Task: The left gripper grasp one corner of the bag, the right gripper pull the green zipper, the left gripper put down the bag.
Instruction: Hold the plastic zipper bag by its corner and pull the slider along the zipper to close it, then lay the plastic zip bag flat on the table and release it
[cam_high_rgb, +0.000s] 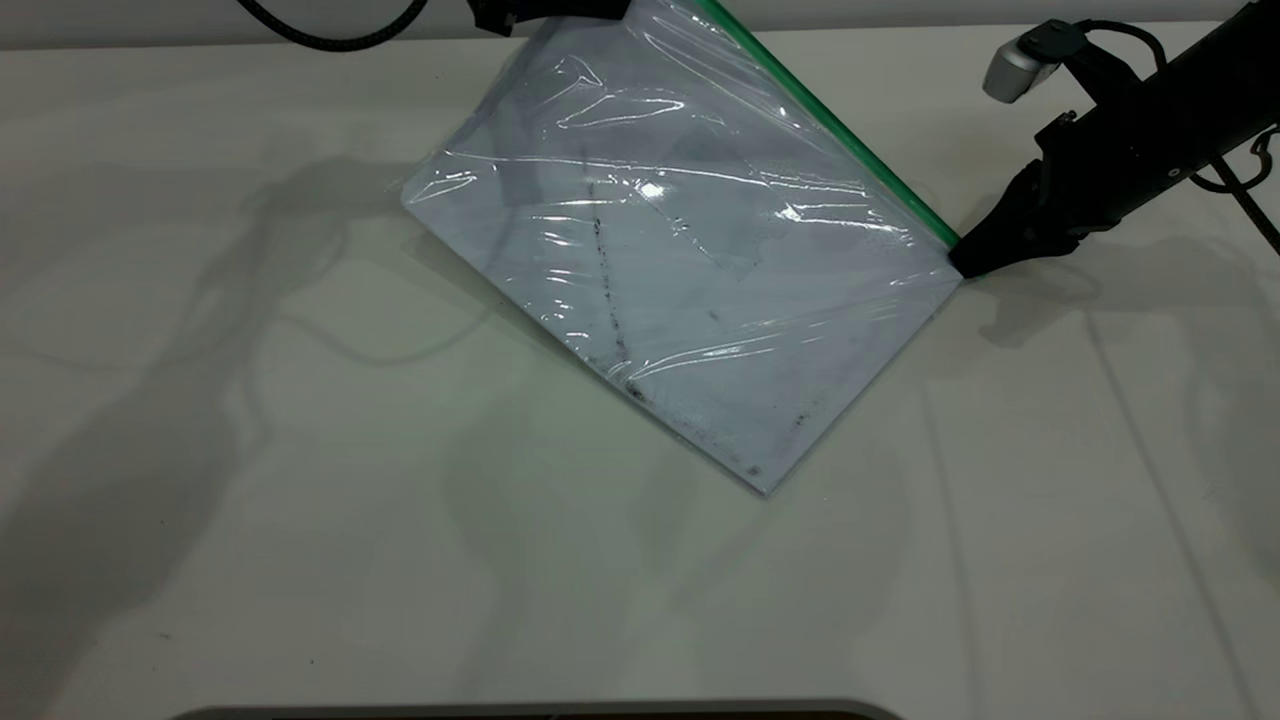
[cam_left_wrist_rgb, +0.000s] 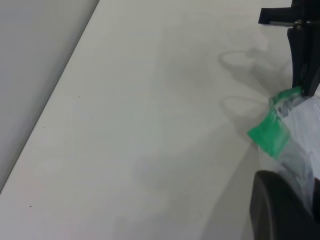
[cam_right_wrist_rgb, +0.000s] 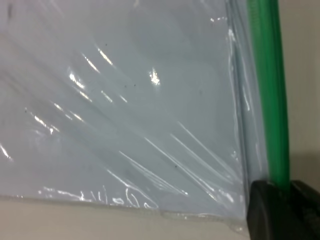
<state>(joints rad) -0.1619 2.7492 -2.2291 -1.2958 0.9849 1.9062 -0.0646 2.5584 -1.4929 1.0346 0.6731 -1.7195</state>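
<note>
White desk (cam_high_rgb: 300, 560) surface fills the scene, crossed by arm shadows. One bag (cam_high_rgb: 680, 270) is seen, tilted: its far corner is lifted at the far edge of the exterior view, its near-right corner lies low near the desk. One green zipper (cam_high_rgb: 830, 130) runs along the far-right long edge.

Left gripper (cam_left_wrist_rgb: 295, 145) is held at the raised corner; its fingers (cam_left_wrist_rgb: 280, 210) appear closed on the plastic beside the zipper's green end. Right gripper (cam_high_rgb: 985, 250) is placed at the opposite end of the strip, right of centre; fingers (cam_right_wrist_rgb: 280, 210) are pinched shut on the strip's end, the slider itself hidden between them.

Risks, as judged:
- Plastic is slick; the left hold could slip under any pull along the strip.
- If only the strip is pinched, not the slider, nothing is zipped.
- Lowering while the right hold is kept could twist or crumple the bag.

Count: one bag, one zipper, two grippers.
</note>
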